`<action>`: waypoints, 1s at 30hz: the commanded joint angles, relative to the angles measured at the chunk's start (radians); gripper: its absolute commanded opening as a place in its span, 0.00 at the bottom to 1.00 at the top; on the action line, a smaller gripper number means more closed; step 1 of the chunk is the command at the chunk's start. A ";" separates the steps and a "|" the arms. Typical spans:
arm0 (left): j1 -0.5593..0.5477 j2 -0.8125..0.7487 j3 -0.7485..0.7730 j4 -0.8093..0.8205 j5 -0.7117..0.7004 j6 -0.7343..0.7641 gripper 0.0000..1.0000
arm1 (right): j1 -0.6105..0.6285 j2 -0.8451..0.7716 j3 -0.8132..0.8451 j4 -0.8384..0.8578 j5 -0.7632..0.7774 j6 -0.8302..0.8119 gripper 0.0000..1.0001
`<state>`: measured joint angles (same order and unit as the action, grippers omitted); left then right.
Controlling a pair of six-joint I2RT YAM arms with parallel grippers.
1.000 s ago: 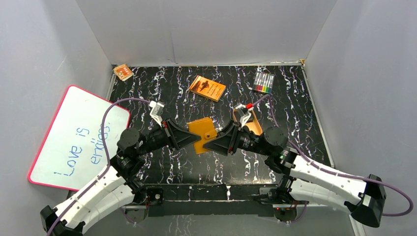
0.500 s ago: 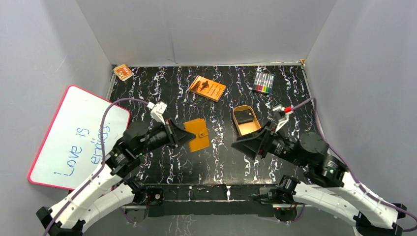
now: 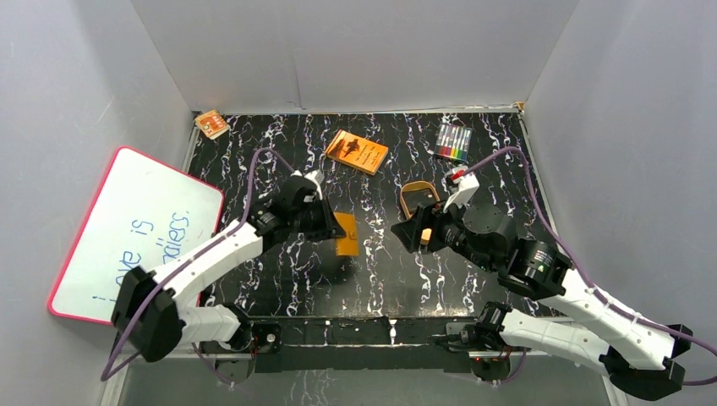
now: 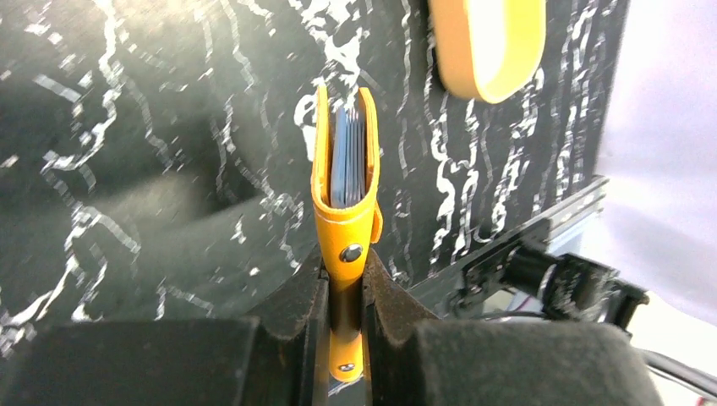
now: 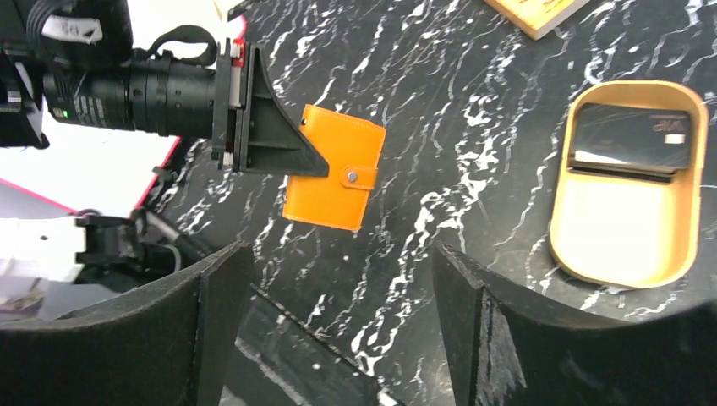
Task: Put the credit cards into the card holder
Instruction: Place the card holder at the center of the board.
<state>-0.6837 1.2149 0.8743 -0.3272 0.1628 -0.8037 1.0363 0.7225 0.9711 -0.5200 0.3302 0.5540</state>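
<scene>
My left gripper is shut on the orange card holder and holds it above the table. In the left wrist view the card holder is folded and edge-on between my fingers, with pale blue-grey pockets showing at its far end. The right wrist view shows its flat face with the snap tab. The black credit cards lie in the tan oval tray. My right gripper is open and empty, raised just near of the tray, to the right of the card holder.
An orange book lies at the back middle, a pack of coloured markers at the back right, and a small orange item in the back left corner. A pink-edged whiteboard leans at the left. Grey walls enclose the table.
My right gripper let go of the card holder and drew back, staying near the tray. My left gripper lowered the card holder towards the table and turned it on edge.
</scene>
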 commanded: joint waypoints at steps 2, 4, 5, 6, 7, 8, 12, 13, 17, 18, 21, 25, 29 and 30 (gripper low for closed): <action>0.038 0.118 0.034 0.225 0.232 -0.079 0.00 | 0.004 -0.050 -0.030 0.080 0.147 0.078 0.96; 0.042 0.136 0.016 0.307 0.268 -0.105 0.00 | 0.004 -0.090 -0.059 0.124 0.156 0.064 0.97; 0.046 0.144 0.009 0.343 0.271 -0.105 0.00 | 0.004 -0.102 -0.065 0.130 0.164 0.042 0.97; 0.052 0.152 0.003 0.370 0.266 -0.104 0.00 | 0.004 -0.100 -0.059 0.114 0.175 0.033 0.97; 0.060 0.162 -0.007 0.388 0.266 -0.108 0.00 | 0.004 -0.085 -0.043 0.079 0.187 0.032 0.97; 0.072 0.173 -0.023 0.423 0.280 -0.122 0.00 | 0.004 -0.058 -0.023 0.037 0.196 0.032 0.96; 0.105 0.213 -0.113 0.621 0.367 -0.168 0.00 | 0.004 0.107 0.075 -0.168 0.188 0.049 0.97; 0.109 0.220 -0.129 0.654 0.384 -0.167 0.00 | 0.004 0.146 0.095 -0.213 0.181 0.052 0.97; 0.121 0.210 -0.131 0.639 0.408 -0.109 0.00 | 0.003 0.219 0.112 -0.232 0.171 0.069 0.98; 0.123 0.199 -0.123 0.605 0.399 -0.077 0.00 | 0.002 0.220 0.101 -0.211 0.171 0.072 0.98; 0.129 0.176 -0.112 0.505 0.341 -0.003 0.00 | 0.000 0.216 0.054 -0.147 0.174 0.070 0.98; 0.151 0.229 -0.133 0.521 0.355 -0.006 0.00 | -0.017 0.237 0.014 -0.093 0.172 0.056 0.98; 0.155 0.327 -0.127 0.629 0.419 -0.060 0.00 | -0.026 0.271 0.017 -0.059 0.144 0.033 0.98; 0.155 0.347 -0.123 0.653 0.431 -0.074 0.00 | -0.029 0.284 0.026 -0.056 0.126 0.023 0.98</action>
<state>-0.5368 1.4976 0.7334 0.2320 0.5185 -0.8468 1.0190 0.9779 0.9833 -0.6595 0.4809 0.6024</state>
